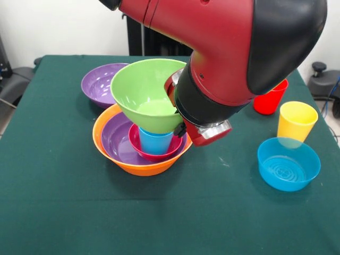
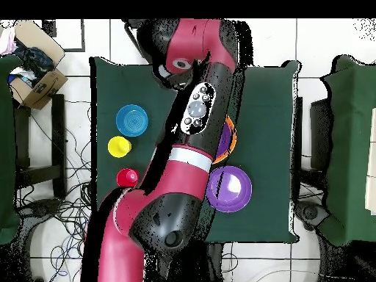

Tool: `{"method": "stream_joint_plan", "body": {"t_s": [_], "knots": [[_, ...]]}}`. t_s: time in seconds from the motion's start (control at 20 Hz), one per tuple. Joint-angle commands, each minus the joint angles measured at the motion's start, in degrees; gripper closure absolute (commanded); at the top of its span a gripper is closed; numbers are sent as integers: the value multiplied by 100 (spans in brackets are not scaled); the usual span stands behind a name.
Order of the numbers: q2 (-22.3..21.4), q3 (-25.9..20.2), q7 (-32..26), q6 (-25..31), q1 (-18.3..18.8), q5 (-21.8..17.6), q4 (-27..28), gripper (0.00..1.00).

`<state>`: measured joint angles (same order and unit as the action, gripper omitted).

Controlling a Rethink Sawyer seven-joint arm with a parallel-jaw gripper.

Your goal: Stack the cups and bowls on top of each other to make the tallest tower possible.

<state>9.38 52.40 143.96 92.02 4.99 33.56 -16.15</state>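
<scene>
The tower stands on the large orange bowl (image 1: 139,166), which holds a purple bowl (image 1: 116,139), a small pink-red bowl (image 1: 155,154) and the upright blue cup (image 1: 155,142). The lime green bowl (image 1: 144,93) is held tilted over the blue cup. My gripper (image 1: 179,129) is tight against the green bowl's right side, mostly hidden by the arm and the bowl. In the overhead view the arm covers the tower except for a bit of the orange bowl's rim (image 2: 232,136). The small orange bowl is out of view.
A second purple bowl (image 1: 102,84) (image 2: 229,188) sits behind the tower. The red cup (image 1: 270,99) (image 2: 127,177), yellow cup (image 1: 296,121) (image 2: 119,146) and small blue bowl (image 1: 288,163) (image 2: 133,120) stand apart at the other side.
</scene>
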Motion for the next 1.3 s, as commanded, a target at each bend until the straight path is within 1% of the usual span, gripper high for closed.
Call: {"method": "stream_joint_plan", "body": {"t_s": [0.05, 0.2, 0.45, 0.7, 0.75, 1.3], "knots": [[-90, -486, -455, 111, -107, -274, -334, 100], [-87, -459, -450, 60, -103, -291, -308, 100], [-24, -369, -479, 104, -43, -262, -139, 100], [28, -272, -561, 21, 21, -285, 20, 100], [26, -268, -581, 7, 19, -298, 20, 0], [12, -242, -615, -43, -3, -350, 0, 0]]}}
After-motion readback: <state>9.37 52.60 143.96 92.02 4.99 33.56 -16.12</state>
